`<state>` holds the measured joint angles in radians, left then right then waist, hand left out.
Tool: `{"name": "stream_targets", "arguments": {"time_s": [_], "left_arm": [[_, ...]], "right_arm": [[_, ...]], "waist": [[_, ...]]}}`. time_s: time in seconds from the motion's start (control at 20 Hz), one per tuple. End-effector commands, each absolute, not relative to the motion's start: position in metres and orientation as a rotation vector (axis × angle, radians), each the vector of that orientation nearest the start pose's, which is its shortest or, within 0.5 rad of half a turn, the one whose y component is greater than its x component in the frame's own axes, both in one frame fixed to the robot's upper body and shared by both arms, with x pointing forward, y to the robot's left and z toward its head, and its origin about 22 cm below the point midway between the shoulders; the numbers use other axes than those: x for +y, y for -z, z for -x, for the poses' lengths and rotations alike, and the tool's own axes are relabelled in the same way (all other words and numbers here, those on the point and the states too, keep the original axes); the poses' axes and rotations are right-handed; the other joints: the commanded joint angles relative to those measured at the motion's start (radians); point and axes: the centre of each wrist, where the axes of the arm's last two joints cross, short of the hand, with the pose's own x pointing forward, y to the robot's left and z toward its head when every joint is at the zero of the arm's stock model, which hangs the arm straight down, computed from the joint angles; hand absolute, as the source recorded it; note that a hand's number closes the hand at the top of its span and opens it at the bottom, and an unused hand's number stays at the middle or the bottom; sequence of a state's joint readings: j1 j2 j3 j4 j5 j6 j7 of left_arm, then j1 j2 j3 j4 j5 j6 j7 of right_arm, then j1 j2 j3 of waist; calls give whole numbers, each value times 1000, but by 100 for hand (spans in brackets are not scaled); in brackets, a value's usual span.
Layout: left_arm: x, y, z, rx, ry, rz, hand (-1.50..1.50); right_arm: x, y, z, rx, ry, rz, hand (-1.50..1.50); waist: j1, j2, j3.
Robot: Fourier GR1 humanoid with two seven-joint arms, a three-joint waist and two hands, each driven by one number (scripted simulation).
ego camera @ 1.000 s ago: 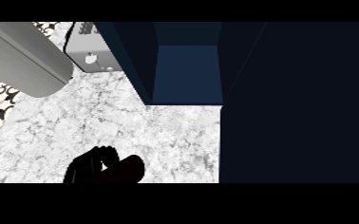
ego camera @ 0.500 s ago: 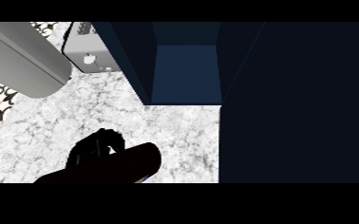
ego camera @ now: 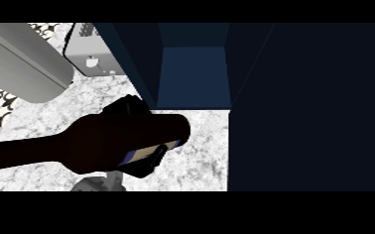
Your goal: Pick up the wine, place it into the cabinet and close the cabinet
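A white-and-grey marbled counter (ego camera: 194, 166) is carrying a dark blue cabinet (ego camera: 192, 77) that is standing open at its far side. A small grey appliance (ego camera: 92, 54) is sitting just left of the cabinet.

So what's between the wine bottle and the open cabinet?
In the head view only a black gripper finger and bare marble counter lie between the wine bottle and the open cabinet.

Wine bottle (ego camera: 110, 141) lies above the counter (ego camera: 198, 163), seemingly just before the open cabinet (ego camera: 192, 77).
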<state>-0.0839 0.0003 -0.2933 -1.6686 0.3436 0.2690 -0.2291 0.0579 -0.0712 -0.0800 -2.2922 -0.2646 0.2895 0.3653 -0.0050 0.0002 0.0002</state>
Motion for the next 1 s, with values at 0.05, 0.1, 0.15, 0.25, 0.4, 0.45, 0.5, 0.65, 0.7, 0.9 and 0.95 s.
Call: {"name": "stream_targets", "arguments": {"time_s": [0.05, 0.1, 0.15, 0.25, 0.4, 0.45, 0.5, 0.65, 0.7, 0.9, 0.95], "left_arm": [[132, -43, -273, -1872, -206, 289, 150], [123, -55, -280, -1856, -200, 274, 150], [114, -42, -278, -1867, -158, 256, 150], [115, -53, -284, -1869, -170, 216, 150], [95, -28, -284, -1843, -102, 183, 150], [82, -46, -279, -1835, -101, 184, 150], [96, -33, -301, -1821, -97, 176, 150], [80, -48, -296, -1806, -121, 153, 150], [79, -39, -303, -1809, -125, 146, 150], [87, 1, -298, -1783, -158, 146, 150], [79, -20, -304, -1772, -169, 139, 150]], "right_arm": [[-242, -160, -159, -1896, -237, -234, -150], [-238, -173, -175, -1885, -251, -243, -150], [-254, -145, -172, -1894, -235, -233, -150], [-247, -149, -166, -1887, -244, -242, -150], [-255, -146, -181, -1891, -238, -204, -150], [-245, -147, -171, -1898, -244, -224, -150], [-245, -156, -158, -1911, -263, -227, -150], [-274, -136, -157, -1877, -255, -218, -150], [-272, -160, -186, -1894, -236, -212, -150], [-254, -156, -168, -1882, -254, -224, -150], [-253, -148, -180, -1878, -269, -222, -150]], "waist": [[-2, 0, 0], [0, 0, 0], [-4, 0, 0], [-1, -1, 0], [-4, 1, 0], [-3, -1, 0], [-7, 0, 0], [-5, -1, 0], [-2, 1, 0], [-5, 1, -1], [-1, 0, 0]]}}
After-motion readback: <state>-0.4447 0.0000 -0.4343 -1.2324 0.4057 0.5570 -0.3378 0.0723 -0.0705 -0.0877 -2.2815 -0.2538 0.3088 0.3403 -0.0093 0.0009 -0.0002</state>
